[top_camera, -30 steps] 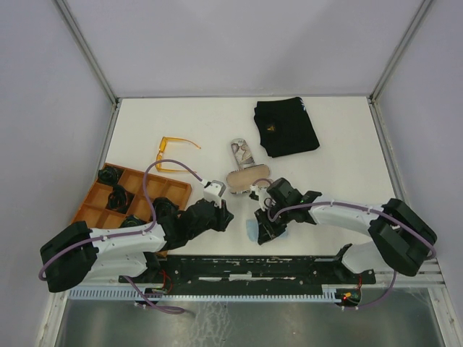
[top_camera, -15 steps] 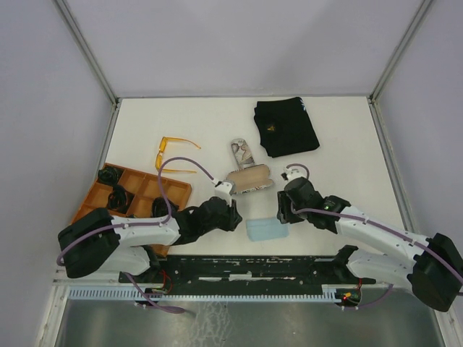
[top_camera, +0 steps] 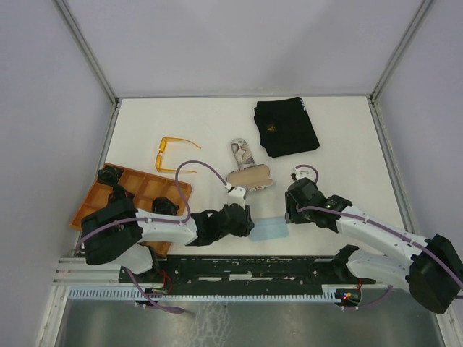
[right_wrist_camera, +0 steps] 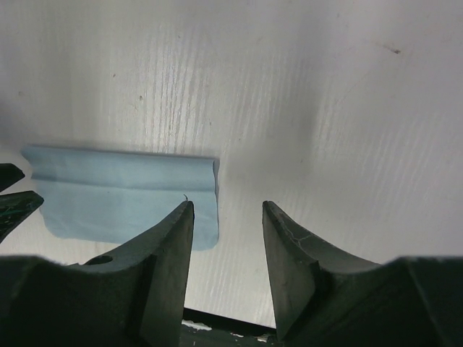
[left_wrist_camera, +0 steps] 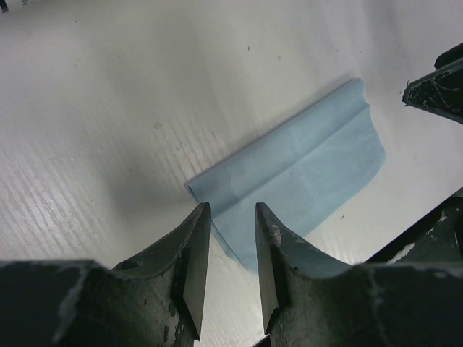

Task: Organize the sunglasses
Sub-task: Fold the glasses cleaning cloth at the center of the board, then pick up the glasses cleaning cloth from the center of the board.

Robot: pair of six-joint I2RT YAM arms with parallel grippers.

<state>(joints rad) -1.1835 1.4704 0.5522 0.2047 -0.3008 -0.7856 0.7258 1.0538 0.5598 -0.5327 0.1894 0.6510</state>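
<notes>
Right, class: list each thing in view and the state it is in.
Orange sunglasses: arms unfolded, lying flat.
Glasses case: open.
Light blue cloth: folded, flat.
Black fabric: folded.
Left gripper: open, over the cloth's edge.
Right gripper: open, empty.

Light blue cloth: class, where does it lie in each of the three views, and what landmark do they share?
Top external: light blue cloth low centre, near the front edge.
Left wrist: centre right, slanting up to the right.
Right wrist: lower left, lying level.
Shared landmark: the white table beneath it.
</notes>
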